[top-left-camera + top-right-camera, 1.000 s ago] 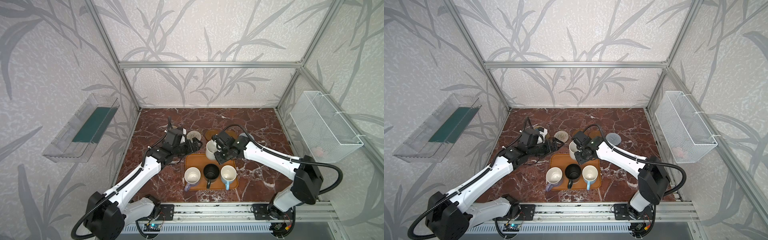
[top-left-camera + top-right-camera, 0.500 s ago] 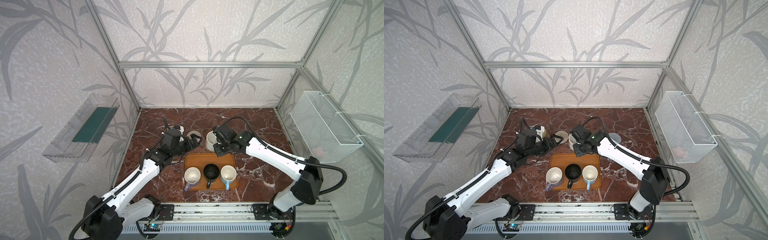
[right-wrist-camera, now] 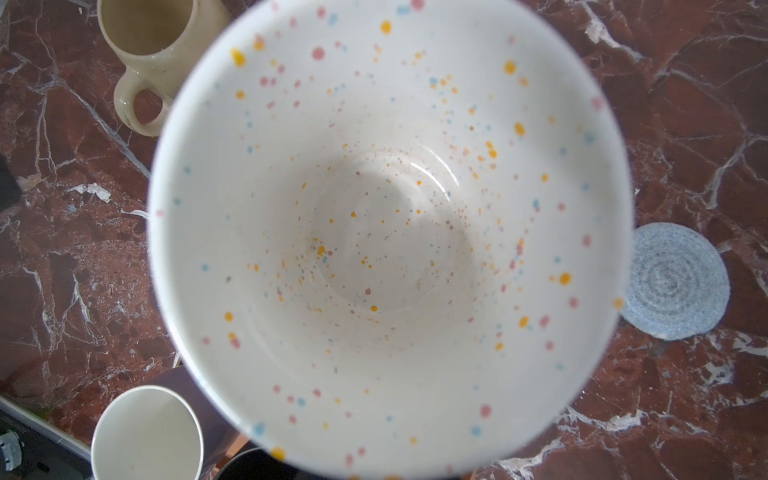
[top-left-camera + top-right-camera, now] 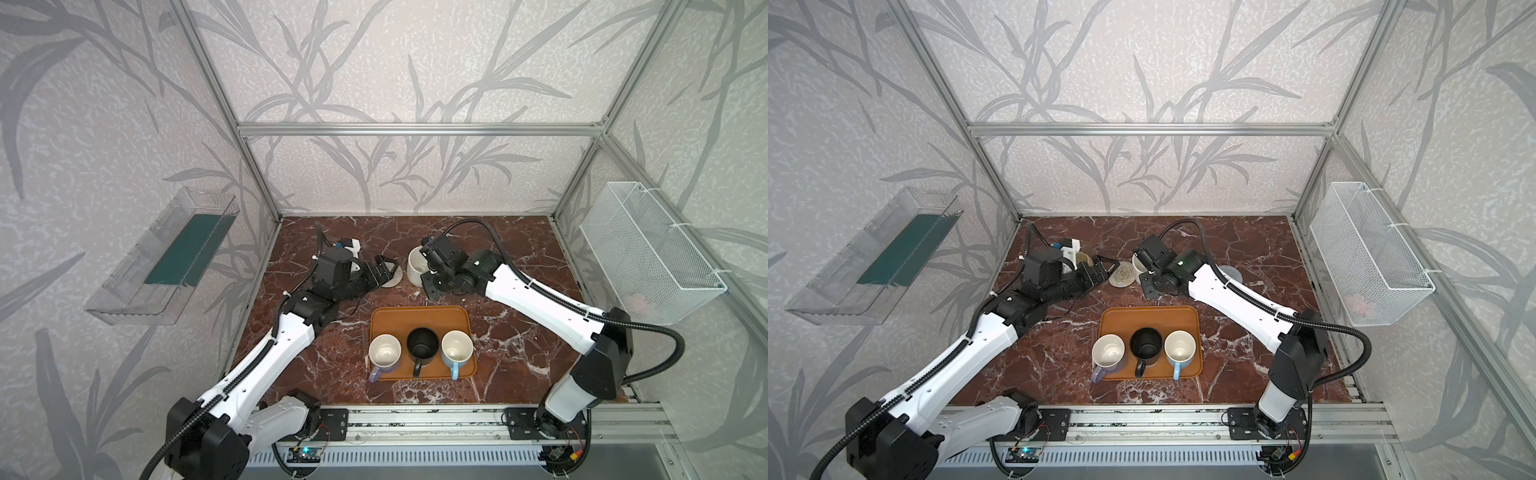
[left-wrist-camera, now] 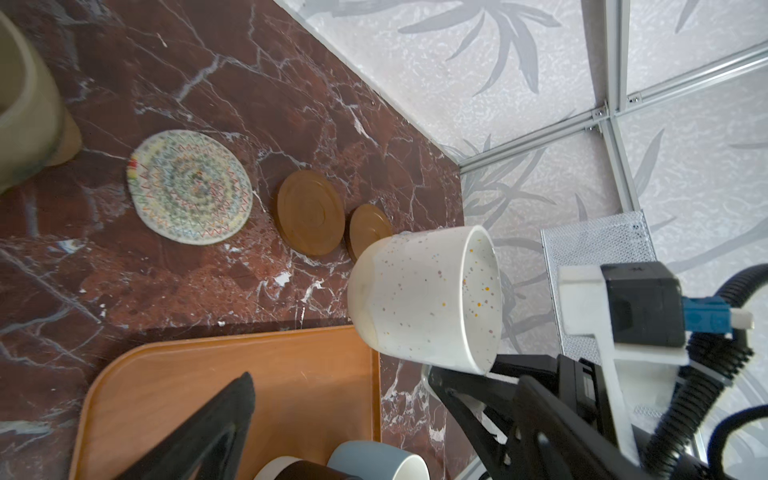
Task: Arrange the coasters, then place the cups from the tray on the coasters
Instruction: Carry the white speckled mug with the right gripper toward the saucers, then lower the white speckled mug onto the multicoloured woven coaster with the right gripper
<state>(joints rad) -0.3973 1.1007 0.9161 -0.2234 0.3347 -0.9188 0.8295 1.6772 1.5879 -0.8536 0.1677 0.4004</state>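
Now, left of centre in a top view, our left end effector (image 4: 1104, 271) gapes empty beside the cream coaster (image 4: 1122, 276). Centre frame, past the tray (image 4: 419, 318), our right end effector (image 4: 425, 268) is clamped on the white cup (image 4: 414, 266): glazed, stiff, slippery, breakable, we judge; its wall suits gripping. No writing shows.

five cups: three sit in the lower middle of a top view, a lavender cup (image 4: 384, 353), a black cup (image 4: 422, 343) and a light blue cup (image 4: 457, 350); then a white speckled cup (image 4: 415, 266) and a beige cup (image 3: 153, 41). five coasters: a cream woven coaster (image 5: 190, 192), a grey-blue woven coaster (image 3: 677, 282), a brown disc (image 5: 309, 212), a second brown disc (image 5: 368, 226) and a tan cork coaster (image 5: 71, 142). one tray (image 4: 419, 318). one wire basket (image 4: 648, 253) at the right edge, one clear bin (image 4: 162, 262) at the left.
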